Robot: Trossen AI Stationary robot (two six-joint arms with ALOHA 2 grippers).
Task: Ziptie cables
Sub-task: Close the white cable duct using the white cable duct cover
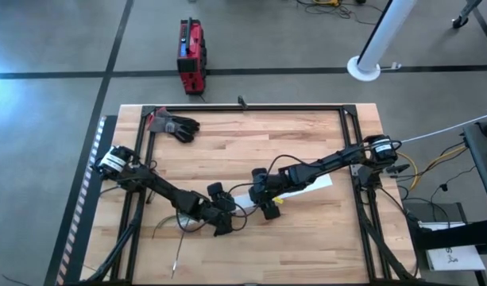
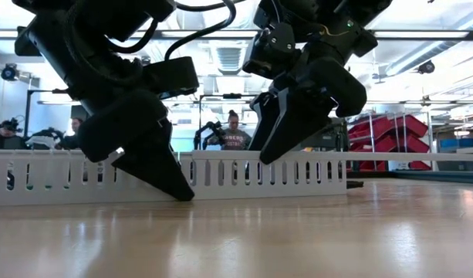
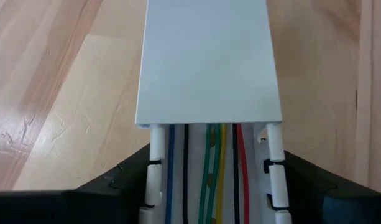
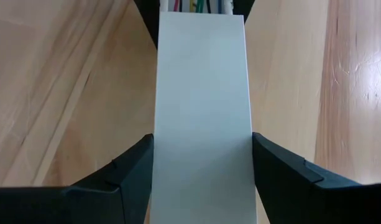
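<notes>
A long white slotted channel point(image 2: 236, 177) stands on the wooden table. The cables point(image 3: 209, 180), blue, black, green, yellow and red, lie lengthwise inside it. A flat white lid point(image 3: 209, 62) covers the channel's farther part and juts out past its right end point(image 2: 406, 157). My left gripper point(image 3: 212, 180) is shut on the channel's uncovered stretch. My right gripper point(image 4: 202, 162) is shut on the lid. In the high view the two grippers point(image 1: 223, 218) point(image 1: 263, 202) are close together at the table's middle front. My left gripper pinches the channel across its width, one finger point(image 3: 125, 180) on each slotted side wall point(image 3: 154, 168), just short of the lid's edge. The fingers slant down from above. The channel rests on the table. My right gripper pinches the lid by its two long edges point(image 4: 158, 155), one finger point(image 4: 131, 171) on each side, lying across it. The fingers slant down from above. The lid lies flat and level along the channel.
Loose thin wires point(image 1: 175, 238) trail over the table near its front left. A black glove point(image 1: 179, 125) lies at the far left. A dark metal frame point(image 1: 251, 109) borders the table. A red case point(image 1: 191, 56) stands on the floor beyond. People sit in the room behind.
</notes>
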